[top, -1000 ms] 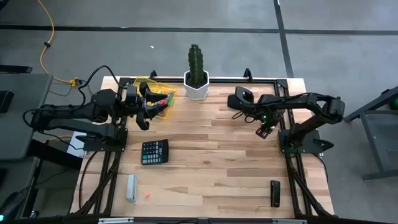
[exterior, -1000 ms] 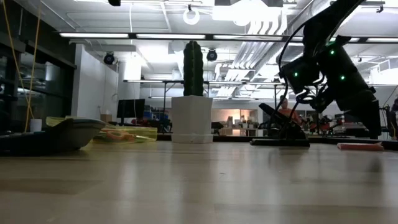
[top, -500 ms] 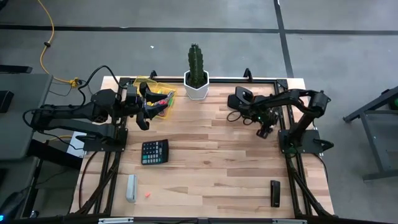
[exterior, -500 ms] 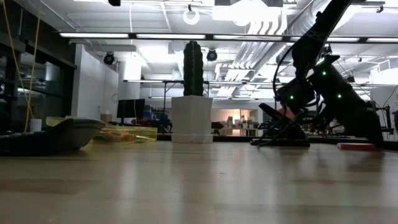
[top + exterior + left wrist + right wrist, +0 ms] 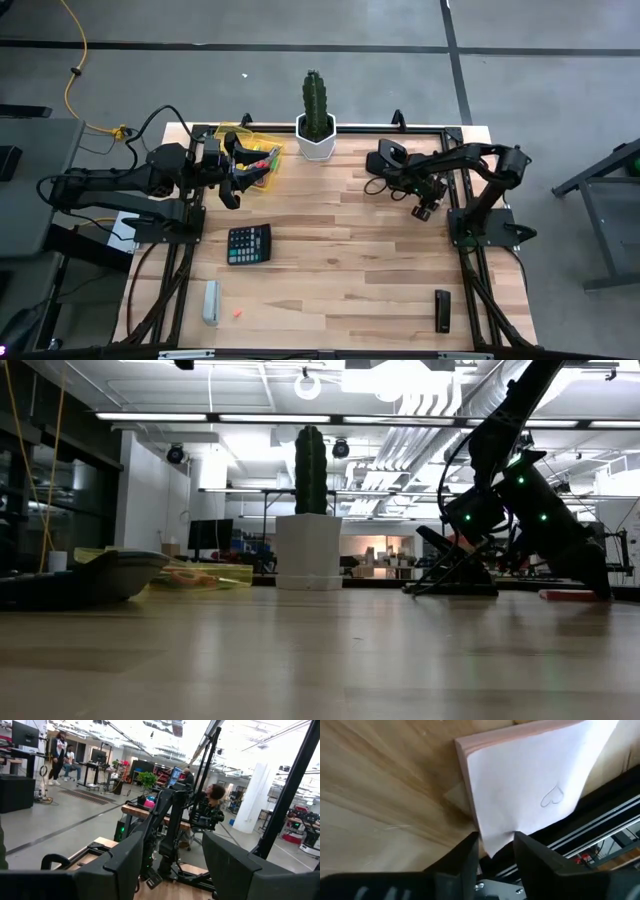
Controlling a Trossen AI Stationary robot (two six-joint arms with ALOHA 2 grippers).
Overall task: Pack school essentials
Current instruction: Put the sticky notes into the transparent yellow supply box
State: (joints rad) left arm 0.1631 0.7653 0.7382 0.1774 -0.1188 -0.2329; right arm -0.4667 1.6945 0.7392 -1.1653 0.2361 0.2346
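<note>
The right pincer (image 5: 424,212) is down at the worktop (image 5: 340,260) near its right edge, and its wrist view shows the two fingers (image 5: 462,857) either side of the corner of a pale pink pad (image 5: 520,785) with a small heart drawn on its white top sheet. The fingers stand close against that corner, but whether they already pinch it I cannot tell. In the low view the same pincer (image 5: 598,588) reaches down beside a thin reddish strip lying flat on the wood, probably that pad seen edge-on.

The left pincer (image 5: 236,176) hangs with its jaws apart over the back left part of the worktop, at a yellow tray (image 5: 262,137). Coloured pens (image 5: 265,161) lie in that tray.

A cactus (image 5: 315,103) in a white pot stands at the back, between the two arms. A calculator (image 5: 248,243) lies left of centre. Nearer the front left edge are a grey bar (image 5: 211,301) and, just beside it, a small red piece (image 5: 238,313). A dark block (image 5: 442,309) lies at the front right. A black stapler-like thing (image 5: 386,158) sits near the back, close to the right arm.
</note>
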